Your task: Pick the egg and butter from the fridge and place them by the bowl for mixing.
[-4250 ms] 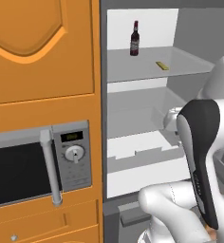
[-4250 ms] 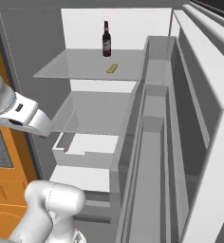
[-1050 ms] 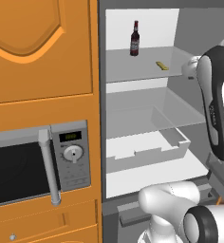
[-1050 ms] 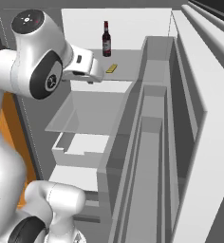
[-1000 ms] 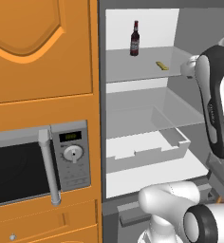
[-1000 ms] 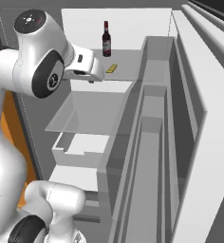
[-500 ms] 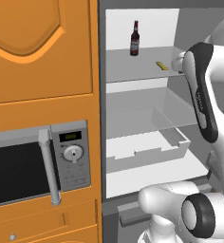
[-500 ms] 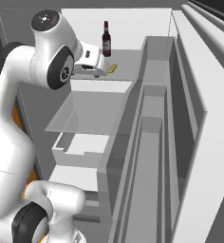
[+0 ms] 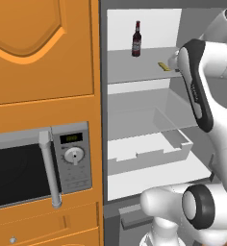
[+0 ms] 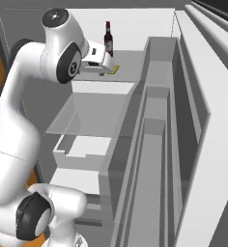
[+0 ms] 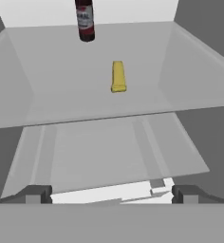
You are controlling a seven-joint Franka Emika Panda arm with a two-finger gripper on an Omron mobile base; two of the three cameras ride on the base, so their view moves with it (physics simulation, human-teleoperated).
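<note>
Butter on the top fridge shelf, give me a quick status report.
Hand open, empty, short of the shelf. Butter lying flat, untouched, dead ahead. Bottle upright behind it, apart; nothing blocking.

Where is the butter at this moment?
The small yellow butter stick lies on the fridge's top grey shelf, in front of the dark red-labelled bottle.

Bottle (image 11: 85,19) label and microwave (image 9: 33,169) display unreadable; no legible text.
</note>
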